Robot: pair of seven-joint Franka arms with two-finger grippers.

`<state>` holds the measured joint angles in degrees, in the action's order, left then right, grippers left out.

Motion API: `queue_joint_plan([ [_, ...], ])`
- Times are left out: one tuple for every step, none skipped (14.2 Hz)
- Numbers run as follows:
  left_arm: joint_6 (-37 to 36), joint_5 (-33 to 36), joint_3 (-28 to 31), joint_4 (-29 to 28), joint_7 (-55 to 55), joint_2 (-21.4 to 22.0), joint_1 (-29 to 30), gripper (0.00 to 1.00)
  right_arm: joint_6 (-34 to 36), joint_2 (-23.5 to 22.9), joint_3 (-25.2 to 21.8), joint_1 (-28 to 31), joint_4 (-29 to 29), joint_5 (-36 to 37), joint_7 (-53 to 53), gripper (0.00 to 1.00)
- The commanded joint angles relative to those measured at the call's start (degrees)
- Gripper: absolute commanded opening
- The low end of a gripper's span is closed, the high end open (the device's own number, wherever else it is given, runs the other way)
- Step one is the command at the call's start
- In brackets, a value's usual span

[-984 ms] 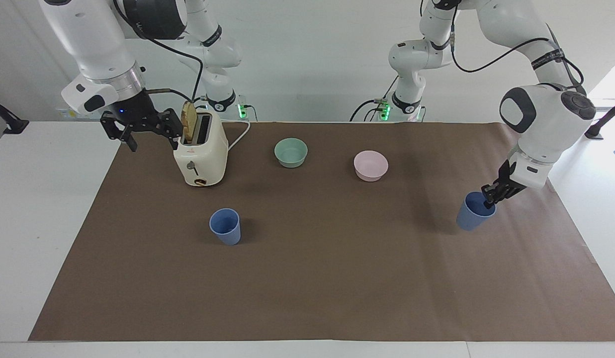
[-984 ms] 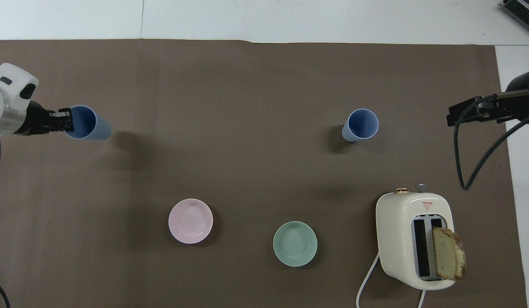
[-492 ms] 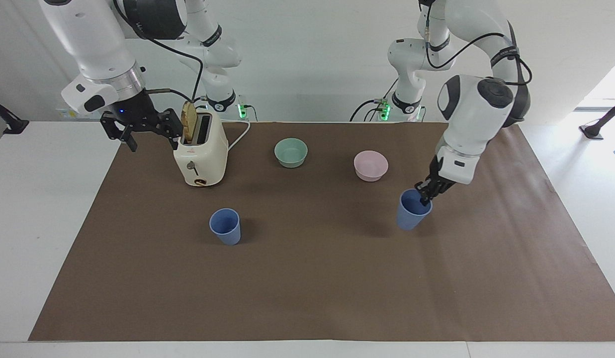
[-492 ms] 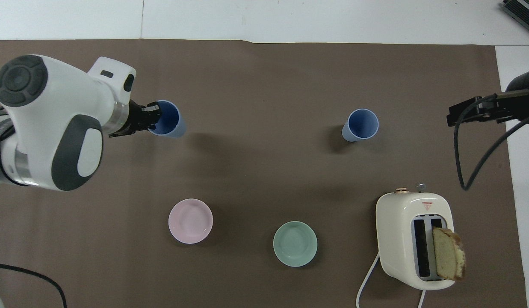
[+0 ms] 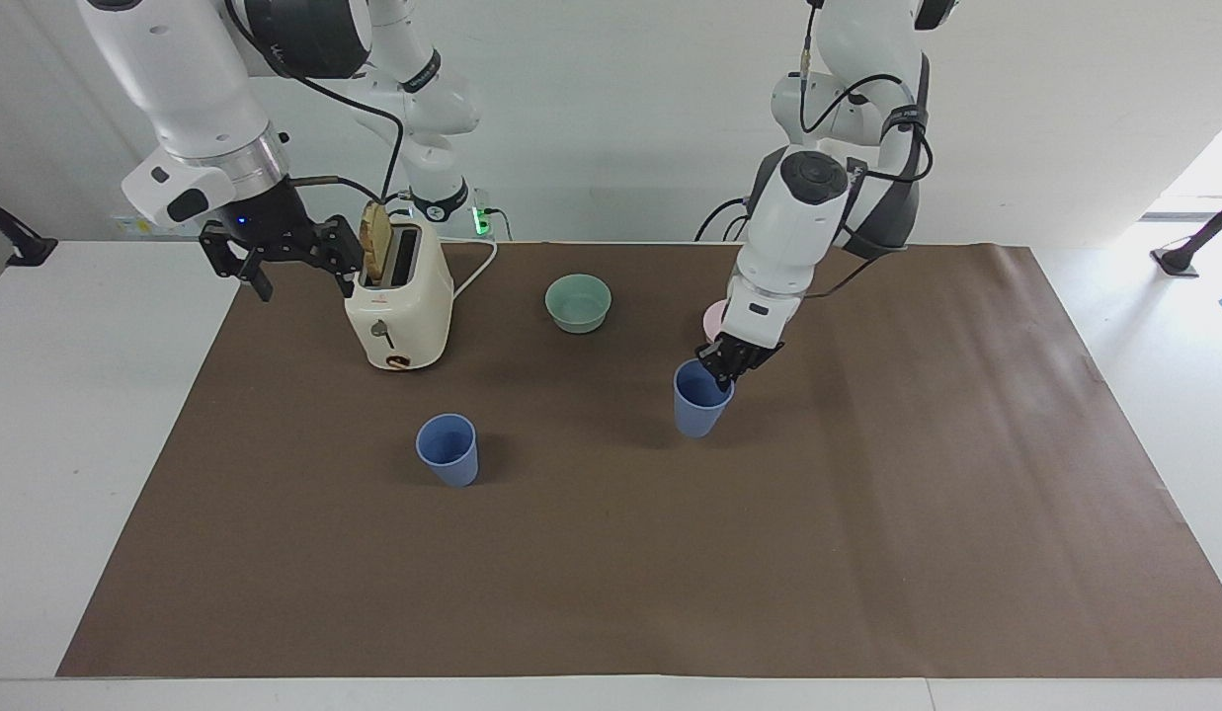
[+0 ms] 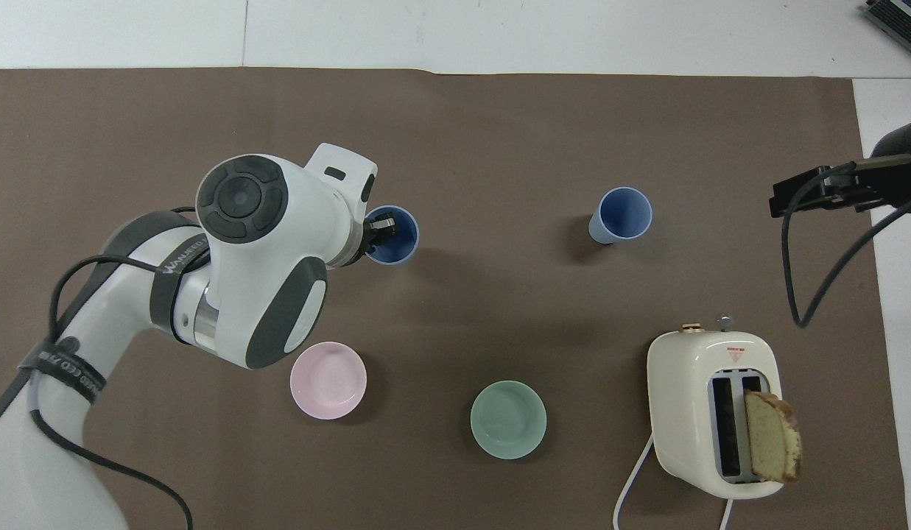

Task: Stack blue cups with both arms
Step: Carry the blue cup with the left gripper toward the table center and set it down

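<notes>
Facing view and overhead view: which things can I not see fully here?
- Pink bowl: facing view, mostly hidden by the left arm's wrist.
- Left gripper: overhead view, its grip on the held blue cup is partly covered by the wrist.
- Right gripper: overhead view, arm cut off by the edge.
- Toaster label: too small to read.

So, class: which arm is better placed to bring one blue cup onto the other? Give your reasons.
The left. The left gripper already grips the carried blue cup by its rim, raised over the mat. The standing blue cup waits toward the right arm's end. The right gripper waits, open and empty, beside the toaster.
</notes>
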<state>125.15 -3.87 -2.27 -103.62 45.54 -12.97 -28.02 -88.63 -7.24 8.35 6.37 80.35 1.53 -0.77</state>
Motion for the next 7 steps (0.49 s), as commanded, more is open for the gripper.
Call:
queue_joint_plan([
  [4.0,1.5,1.0,-2.3,1.9,-0.8,-3.1,0.00,0.0,1.4,0.1,0.8,1.5,-0.2,-1.5,1.00],
  [4.3,1.8,1.0,-2.6,1.9,-0.9,-3.8,0.00,0.0,1.4,0.1,0.8,1.5,-0.2,-1.5,1.00],
  [5.4,1.8,1.0,-3.6,1.9,-1.0,-4.1,0.00,0.0,1.4,0.1,0.8,1.5,-0.2,-1.5,1.00],
  [6.1,1.8,1.0,-4.1,1.8,-1.0,-4.3,0.00,0.0,1.4,0.2,0.8,1.5,-0.2,-1.5,1.00],
  [6.4,1.8,1.0,-4.2,1.9,-1.1,-4.6,0.00,0.0,1.4,0.2,0.7,1.5,-0.2,-1.5,1.00],
  [6.9,1.9,1.1,-4.2,1.9,-1.7,-5.4,0.00,0.0,1.4,0.2,0.7,1.5,-0.2,-1.5,1.00],
  [8.1,2.1,1.0,-4.3,1.9,-2.6,-5.4,0.00,0.0,1.4,0.2,0.8,1.5,-0.2,-1.5,1.00],
])
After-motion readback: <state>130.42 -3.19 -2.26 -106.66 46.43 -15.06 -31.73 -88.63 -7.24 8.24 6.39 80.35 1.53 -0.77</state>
